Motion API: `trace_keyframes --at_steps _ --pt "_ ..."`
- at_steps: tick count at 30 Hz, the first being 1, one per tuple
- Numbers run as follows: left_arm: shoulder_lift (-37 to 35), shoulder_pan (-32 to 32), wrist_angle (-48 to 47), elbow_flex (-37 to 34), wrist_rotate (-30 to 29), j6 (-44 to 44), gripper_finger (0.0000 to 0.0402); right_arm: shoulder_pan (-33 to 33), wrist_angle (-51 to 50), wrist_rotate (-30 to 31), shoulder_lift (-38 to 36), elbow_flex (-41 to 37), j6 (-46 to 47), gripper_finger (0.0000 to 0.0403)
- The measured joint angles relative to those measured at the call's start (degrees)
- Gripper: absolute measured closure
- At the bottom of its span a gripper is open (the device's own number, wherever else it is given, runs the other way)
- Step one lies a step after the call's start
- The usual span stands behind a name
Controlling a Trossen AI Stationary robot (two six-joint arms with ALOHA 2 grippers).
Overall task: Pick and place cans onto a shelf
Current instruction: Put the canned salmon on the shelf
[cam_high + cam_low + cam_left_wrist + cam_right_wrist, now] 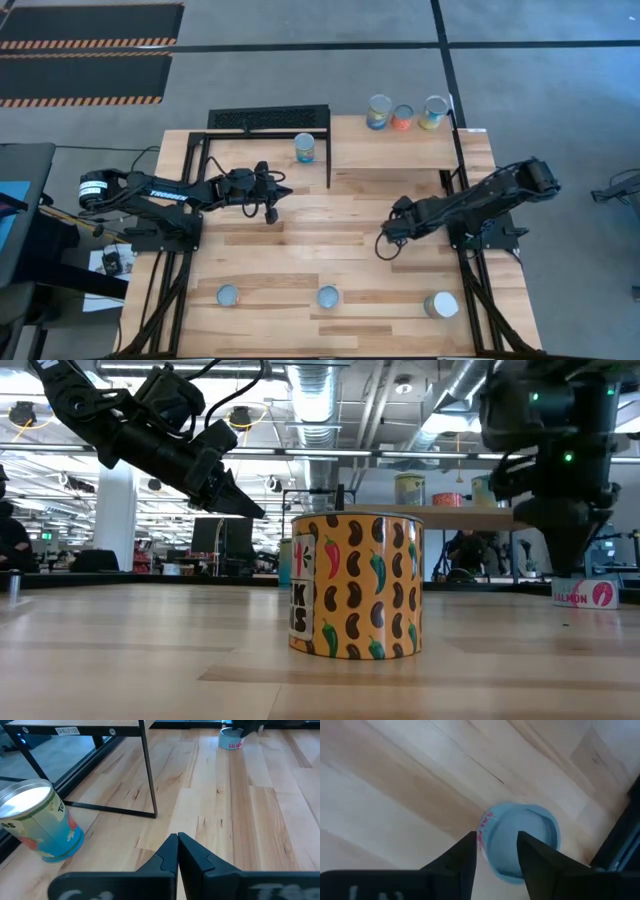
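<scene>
The pale shelf board point(395, 145) stands on black legs at the table's far side. Three cans point(402, 117) stand on its far edge. A blue-labelled can point(305, 148) stands on the table beside the shelf's black post point(148, 770) and shows in the left wrist view point(37, 820). My left gripper point(283, 190) is shut and empty, in the air near that can point(177, 842). My right gripper point(383, 243) is open, pointing down. A low pale-blue can point(522, 842) stands on the table below it, showing between its fingers. My right arm hides this can in the high view.
Three more cans stand along the table's near edge point(228, 295), point(328, 297), point(441, 305). The middle one, with a chili-and-bean label, fills the low view point(355, 585). A black mesh rack point(268, 118) lies at the far left. Bare planks lie between the arms.
</scene>
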Motion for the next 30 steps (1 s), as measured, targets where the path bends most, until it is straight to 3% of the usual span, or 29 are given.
trace_keyframes --at_steps 11,16,24,30 --pt "0.00 0.00 -0.05 0.00 0.00 0.00 0.0401 -1.41 5.70 -0.88 -2.05 -4.70 2.62 0.0272" --pt "0.00 0.00 0.00 0.00 0.01 0.01 0.0401 -1.39 6.52 -0.85 -2.14 -4.69 1.36 0.0304" --pt "0.00 0.00 0.01 0.00 0.00 0.12 0.0401 -1.41 13.61 -0.92 -2.20 -4.33 -5.65 0.0391" --pt "0.00 0.00 -0.01 0.00 0.00 0.22 0.0401 -1.21 14.69 -3.07 -3.75 1.96 -13.82 0.0385"
